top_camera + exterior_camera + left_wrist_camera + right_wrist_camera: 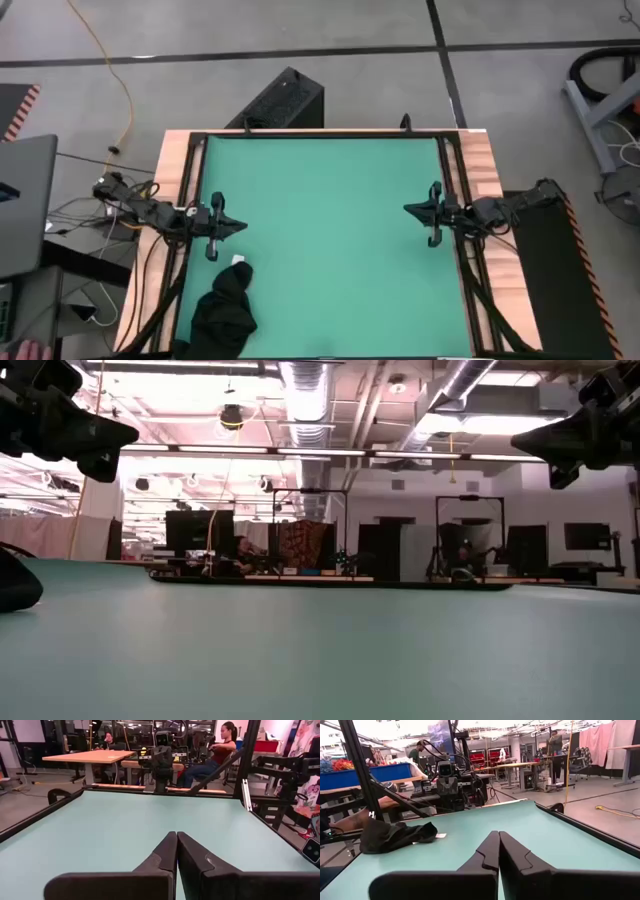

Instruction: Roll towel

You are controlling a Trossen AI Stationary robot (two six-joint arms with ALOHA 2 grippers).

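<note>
The black towel [224, 311] lies crumpled in a heap on the green mat [330, 220] at its near left corner, a small white tag [238, 260] at its far end. It also shows in the right wrist view [390, 836] and at the low view's left edge [15, 582]. My left gripper [226, 226] hovers shut above the mat, just beyond the towel. My right gripper [422, 211] hovers shut above the mat's right side, far from the towel.
A dark frame [190, 180] borders the mat on a wooden table [480, 160]. A black box [280, 100] stands beyond the far edge. A hand [30, 350] shows at the near left, off the table. People sit in the room behind.
</note>
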